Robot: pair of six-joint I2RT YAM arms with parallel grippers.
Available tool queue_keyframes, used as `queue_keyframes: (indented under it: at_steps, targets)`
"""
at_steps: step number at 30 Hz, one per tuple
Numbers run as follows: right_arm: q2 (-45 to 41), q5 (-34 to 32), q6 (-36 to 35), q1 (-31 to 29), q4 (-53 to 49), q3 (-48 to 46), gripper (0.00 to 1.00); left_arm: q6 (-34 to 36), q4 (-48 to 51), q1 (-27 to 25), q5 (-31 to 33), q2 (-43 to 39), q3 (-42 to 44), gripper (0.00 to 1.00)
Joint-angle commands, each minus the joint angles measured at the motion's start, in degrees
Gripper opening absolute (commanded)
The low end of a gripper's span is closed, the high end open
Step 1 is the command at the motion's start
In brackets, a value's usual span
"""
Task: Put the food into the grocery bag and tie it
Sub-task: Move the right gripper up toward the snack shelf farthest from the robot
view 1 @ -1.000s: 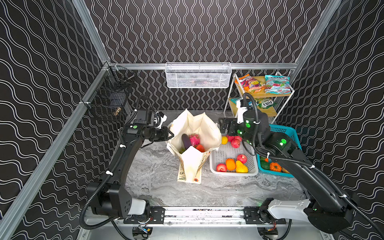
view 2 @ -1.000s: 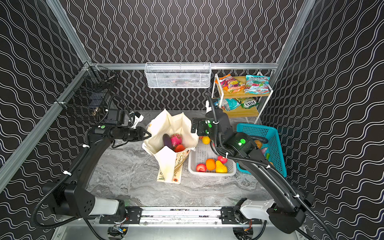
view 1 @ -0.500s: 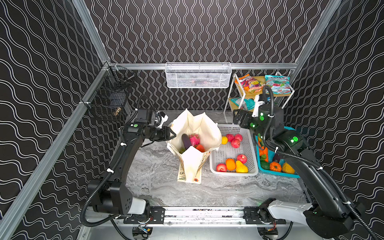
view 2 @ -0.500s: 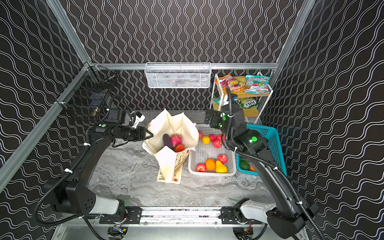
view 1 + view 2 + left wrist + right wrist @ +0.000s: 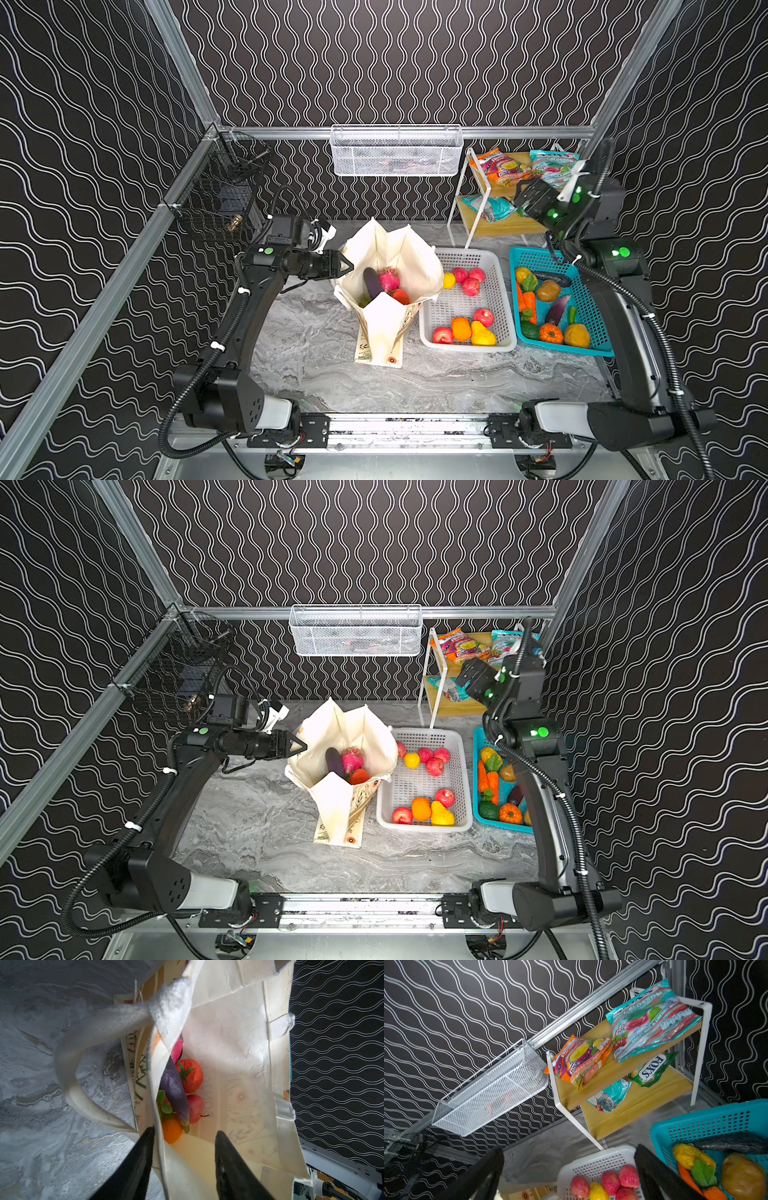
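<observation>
2 fingers of the left gripper [image 5: 185, 1130] stand partly apart astride the grocery bag [image 5: 239, 1053] rim, 1 inside, 1 outside, the cloth unpinched. Inside lie a tomato [image 5: 191, 1075], eggplant [image 5: 174, 1093], orange [image 5: 171, 1130] and dragon fruit [image 5: 389, 279]. The right gripper [image 5: 569, 1148] gapes wide, empty, raised before the snack shelf [image 5: 612, 1072].

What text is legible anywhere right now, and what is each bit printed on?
"BLOSSOM": on the upper teal packet.
"FOX'S": on the green packet, seen upside down.
Too blurred to read: the print on the orange packet.
Too small to read: the print on the lower teal packet.
Unreadable: faint lettering showing through the cloth of the tote bag.
</observation>
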State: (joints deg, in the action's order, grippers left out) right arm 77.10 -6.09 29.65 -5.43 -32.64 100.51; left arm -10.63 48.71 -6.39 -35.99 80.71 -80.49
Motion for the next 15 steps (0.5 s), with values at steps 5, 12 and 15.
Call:
queue_keyframes:
  at_steps: [5,12,15]
  targets:
    - [2.3,11.3,6.0,10.6,3.8,2.7,0.93,0.0,-0.8,0.0,-0.5,0.1,0.3,0.43]
    - [3.8,22.8,12.7,20.8,7.9,-0.2,0.88,0.2,-1.1,0.0,-0.6,0.5,0.1,0.39]
    - [5.0,26.0,15.2,23.2,9.4,-0.3,0.85,0.5,-1.0,0.0,-0.1,0.4,0.0,0.37]
